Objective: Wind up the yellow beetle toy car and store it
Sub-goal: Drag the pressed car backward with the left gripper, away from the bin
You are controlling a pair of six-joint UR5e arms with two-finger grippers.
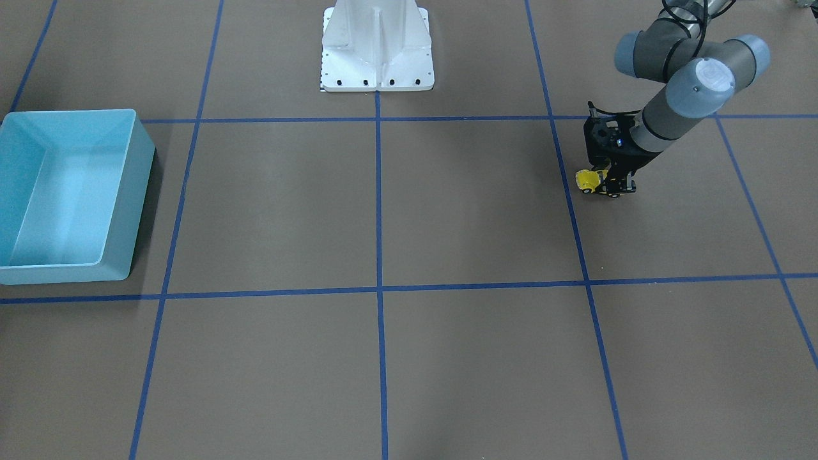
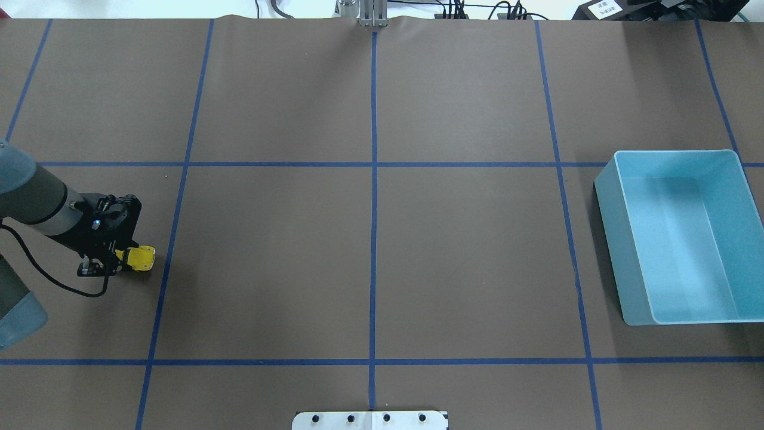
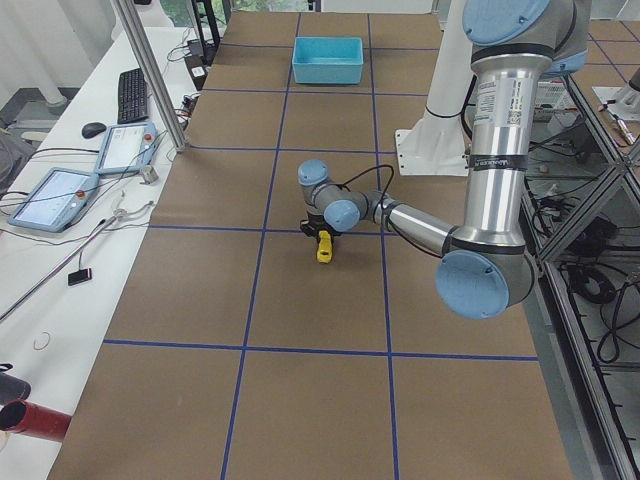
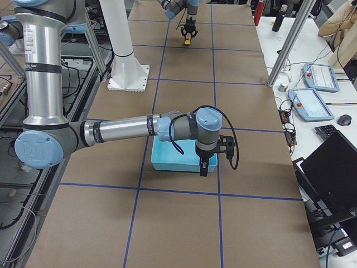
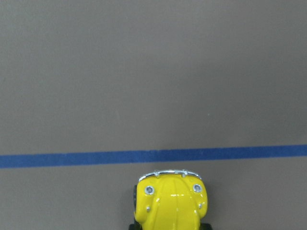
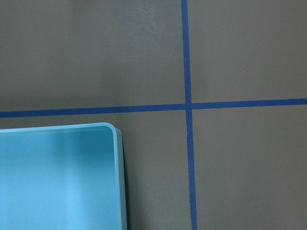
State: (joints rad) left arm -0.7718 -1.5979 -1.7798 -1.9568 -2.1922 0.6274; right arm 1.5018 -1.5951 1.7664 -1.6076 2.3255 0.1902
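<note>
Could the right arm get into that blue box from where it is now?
Probably yes. The right claw hangs just above the table beside a corner of the blue box. Nothing lies between them, and the box is open on top with nothing visible inside.

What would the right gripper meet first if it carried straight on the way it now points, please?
Most likely the brown table: the right gripper points straight down, and its wrist view shows bare paper just off a corner of the light blue bin. Depth is unclear, so the rim is possible.
</note>
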